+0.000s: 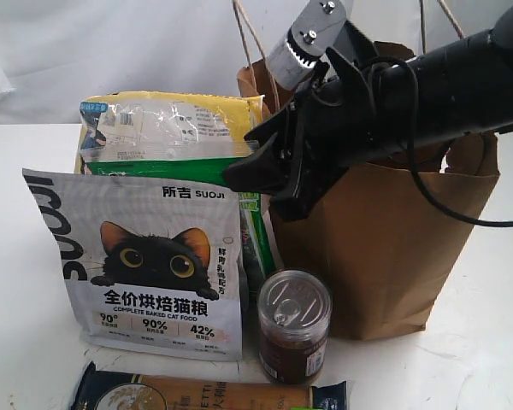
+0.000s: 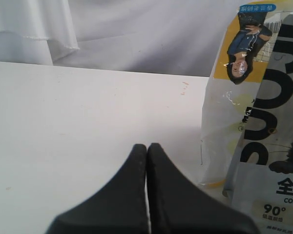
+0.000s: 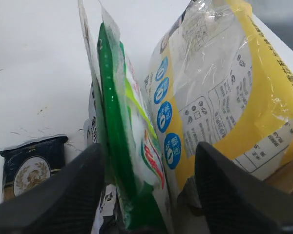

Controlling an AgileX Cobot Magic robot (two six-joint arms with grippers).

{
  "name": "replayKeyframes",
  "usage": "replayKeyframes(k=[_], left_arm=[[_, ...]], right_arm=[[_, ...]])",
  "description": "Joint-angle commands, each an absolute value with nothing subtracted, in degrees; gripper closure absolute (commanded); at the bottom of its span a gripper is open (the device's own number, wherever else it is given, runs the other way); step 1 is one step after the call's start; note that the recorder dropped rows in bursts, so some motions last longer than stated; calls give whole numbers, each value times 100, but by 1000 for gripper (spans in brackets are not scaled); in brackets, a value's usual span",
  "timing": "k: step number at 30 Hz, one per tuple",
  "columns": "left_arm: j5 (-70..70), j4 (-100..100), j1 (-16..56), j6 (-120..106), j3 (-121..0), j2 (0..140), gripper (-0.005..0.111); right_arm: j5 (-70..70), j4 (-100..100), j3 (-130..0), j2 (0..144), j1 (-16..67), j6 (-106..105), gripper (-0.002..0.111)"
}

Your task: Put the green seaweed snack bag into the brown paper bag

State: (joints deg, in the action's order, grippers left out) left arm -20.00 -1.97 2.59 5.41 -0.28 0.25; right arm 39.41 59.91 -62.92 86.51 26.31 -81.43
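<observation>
The green seaweed snack bag (image 1: 164, 169) is not in the brown paper bag (image 1: 385, 248) yet. It stands on edge on the table (image 1: 496, 359), pressed between the grey cat-food pouch (image 1: 145, 256) in front and the yellow-and-clear bag (image 1: 171, 120) behind. From the exterior view I only get a strip of green above the cat pouch and a sliver down its side.

My right gripper (image 3: 150, 161) reaches across to that stack with its jaws half open and closing, one finger on each side of the green bag's upper edge. In the right wrist view the green bag sits near one finger, and the near edge of the yellow bag looks to lie inside the opening too. Nothing is pinched. I judge the approach is about done and the grasp is not.

What remains is most of the job: close on the green bag alone, draw it up out of the stack, carry it to the paper bag just beside it, and let go over the open top. I would watch that the yellow bag does not get caught in the close.

My left gripper (image 2: 147, 185) hangs over bare table with its jaws pressed together and nothing between them. A round tin (image 1: 293, 325) and an orange-brown packet with dark blue ends (image 1: 205, 397) sit in front, clear of the path as far as I can tell.
</observation>
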Motion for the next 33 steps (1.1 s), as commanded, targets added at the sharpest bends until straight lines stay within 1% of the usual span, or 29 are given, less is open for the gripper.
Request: replayKeyframes(k=[1,7,11,15,19,22,25,30,33], left_arm=[[-1947,-211,290,549,0,0,107],[-1947,-211,290,549,0,0,107],[-1947,-211,290,549,0,0,107],[-1947,-211,290,549,0,0,107],[-1947,-211,290,549,0,0,107],[-1947,-211,290,549,0,0,107],[-1947,-211,290,549,0,0,107],[-1947,-211,290,549,0,0,107],[-1947,-211,290,549,0,0,107]], right_arm=[[3672,6033,-6324,8687,2735,-8224,56],[3672,5868,-6378,8680,2735,-8134,57],[4220,5099,-6697,8642,2735,-7379,57],[4375,4747,-6771,8439,2735,-7043,57],[4533,4468,-6783,8273,2936,-6722,57],[4677,3844,-6783,8273,3121,-5975,60],[4889,3168,-6783,8167,3162,-5122,60],[4951,3048,-6783,7791,3162,-4772,60],[5312,3077,-6783,7684,3162,-4442,60]])
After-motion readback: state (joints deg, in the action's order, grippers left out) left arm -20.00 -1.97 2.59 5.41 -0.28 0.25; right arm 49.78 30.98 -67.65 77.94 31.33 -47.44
